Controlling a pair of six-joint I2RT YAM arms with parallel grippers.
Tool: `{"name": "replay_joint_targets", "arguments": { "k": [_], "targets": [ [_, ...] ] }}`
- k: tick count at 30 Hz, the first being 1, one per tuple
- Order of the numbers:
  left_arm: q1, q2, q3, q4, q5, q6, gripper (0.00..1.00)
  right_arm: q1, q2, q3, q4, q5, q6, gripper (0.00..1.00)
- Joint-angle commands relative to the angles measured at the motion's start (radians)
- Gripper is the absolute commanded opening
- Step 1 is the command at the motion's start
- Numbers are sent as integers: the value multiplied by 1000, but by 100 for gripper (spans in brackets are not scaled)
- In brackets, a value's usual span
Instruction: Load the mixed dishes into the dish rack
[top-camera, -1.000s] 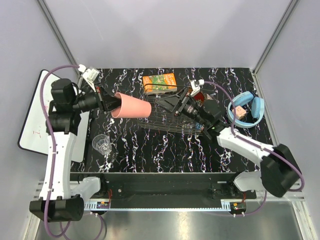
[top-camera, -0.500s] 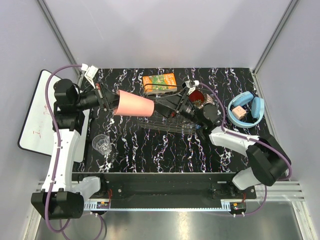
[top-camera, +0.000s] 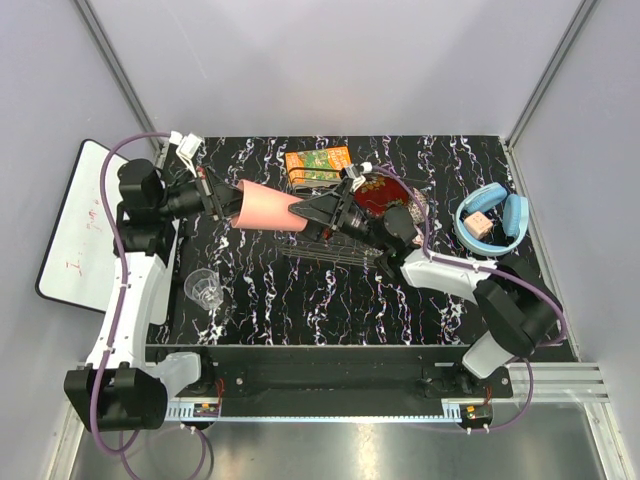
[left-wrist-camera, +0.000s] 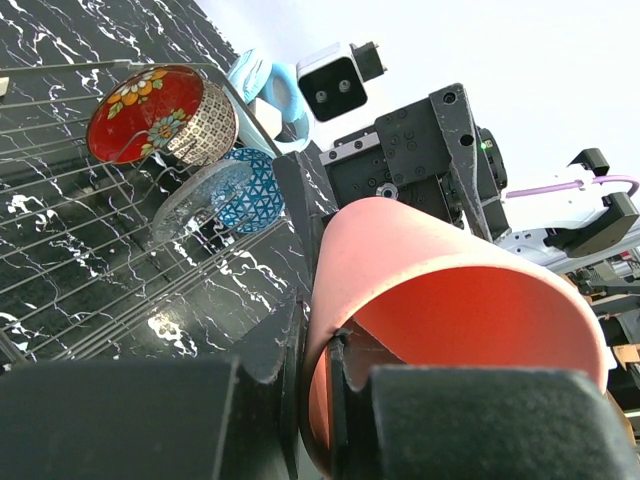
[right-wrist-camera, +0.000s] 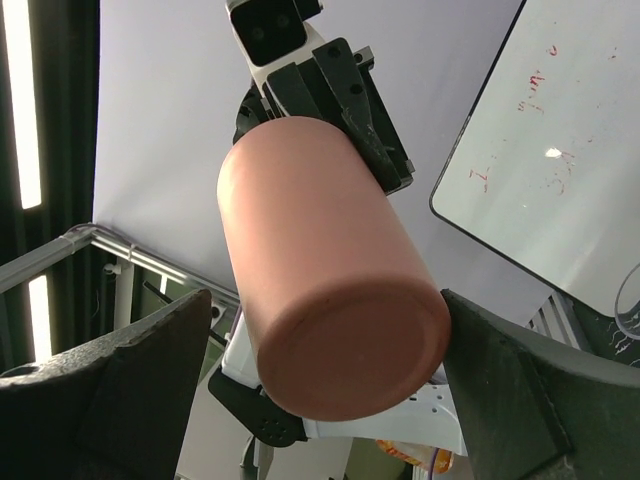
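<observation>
My left gripper (top-camera: 226, 200) is shut on the rim of the salmon-pink cup (top-camera: 268, 208), one finger inside and one outside (left-wrist-camera: 316, 345), and holds it sideways in the air, left of the dish rack (top-camera: 345, 243). My right gripper (top-camera: 308, 211) is open, a finger on each side of the cup's base (right-wrist-camera: 345, 345). The red floral plate (left-wrist-camera: 142, 112), brownish patterned bowl (left-wrist-camera: 210, 125), clear glass bowl (left-wrist-camera: 198, 203) and blue patterned bowl (left-wrist-camera: 256, 188) stand in the rack (left-wrist-camera: 70, 262). The clear drinking glass (top-camera: 205, 288) stands on the table at the front left.
An orange-green carton (top-camera: 320, 163) lies behind the rack. Blue headphones (top-camera: 492, 220) lie at the right. A whiteboard (top-camera: 75, 225) lies off the table's left edge and also shows in the right wrist view (right-wrist-camera: 560, 150).
My right gripper has swung left over the rack to the cup, and its open fingers now stand around the cup's base. My left gripper has shifted the cup slightly.
</observation>
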Motion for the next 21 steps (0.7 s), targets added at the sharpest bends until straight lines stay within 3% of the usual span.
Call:
{"name": "replay_joint_targets", "arguments": {
  "k": [1, 6, 10, 13, 14, 15, 16, 17, 18, 19, 20, 21],
  "targets": [
    [-12, -10, -15, 61, -19, -6, 0, 17, 22, 64, 67, 3, 1, 100],
    [-14, -30, -52, 64, -15, -5, 0, 17, 45, 93, 82, 7, 13, 85],
    [-14, -40, -60, 50, -19, 11, 0, 17, 62, 98, 98, 4, 31, 67],
    [-14, -39, -52, 12, -27, 43, 1, 17, 53, 90, 84, 4, 33, 37],
    [-14, -36, -29, -22, -33, 64, 11, 15, 45, 85, 72, 3, 27, 23],
    [-9, -27, -8, -66, -41, 142, 34, 14, 17, 84, 50, -6, -3, 16],
    [-6, -21, 49, -184, -45, 190, 44, 8, -4, 87, -36, -16, -31, 10],
    [2, -17, 80, -246, -56, 236, 51, 2, -31, 96, -109, -26, -69, 5],
    [29, -14, 106, -299, -67, 317, 55, -5, -94, 104, -292, -34, -179, 0],
    [46, -16, 153, -383, -68, 352, 65, -8, -128, 120, -409, -30, -249, 0],
    [64, -24, 175, -421, -71, 389, 69, -12, -160, 168, -527, -19, -327, 0],
    [102, -28, 192, -451, -73, 453, 73, -12, -212, 200, -768, 25, -484, 0]
  ]
}}
